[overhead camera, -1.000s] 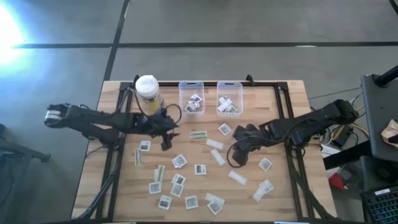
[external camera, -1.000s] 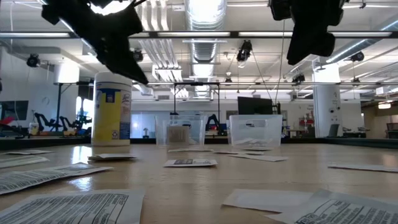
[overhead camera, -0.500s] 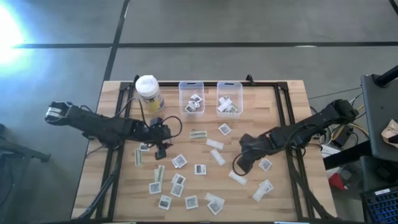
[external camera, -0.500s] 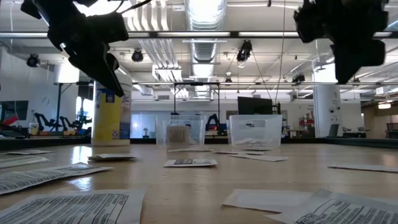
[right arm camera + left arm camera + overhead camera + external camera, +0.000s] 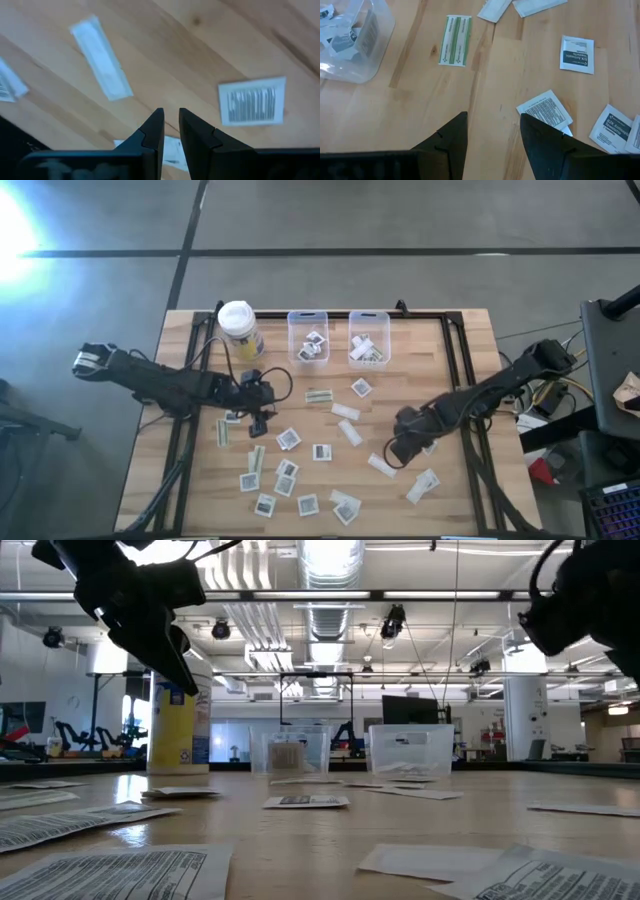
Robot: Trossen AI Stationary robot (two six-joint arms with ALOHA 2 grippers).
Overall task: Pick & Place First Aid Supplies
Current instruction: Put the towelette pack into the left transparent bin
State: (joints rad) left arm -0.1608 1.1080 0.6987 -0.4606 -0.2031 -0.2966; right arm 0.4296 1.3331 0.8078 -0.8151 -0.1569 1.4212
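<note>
High view, left gripper (image 5: 262, 412): held over the table's left-centre part, just beside a square packet (image 5: 233, 415); nothing is seen between the fingers.
High view, right gripper (image 5: 399, 448): held over the right-centre part, near a narrow white strip (image 5: 382, 466).
High view, supplies: small white packets (image 5: 287, 471) are scattered across the wooden table (image 5: 460, 500); some lie inside the two clear bins (image 5: 308, 335) at the far edge.
High view, container: a yellow container (image 5: 238, 327) with a white lid stands beside the bins.
Low view, arms: both are seen raised above the table top; packets lie flat in the foreground.
Left wrist view, jaws: spread apart and empty, above bare wood.
Left wrist view, supplies: a greenish strip (image 5: 455, 33) lies near one clear bin; a printed square packet (image 5: 546, 111) lies just beyond one finger.
Right wrist view, jaws: nearly pressed together, a thin gap left, nothing pinched.
Right wrist view, supplies: a white strip (image 5: 101, 57) and a printed packet (image 5: 253, 101) lie apart on the wood.
</note>
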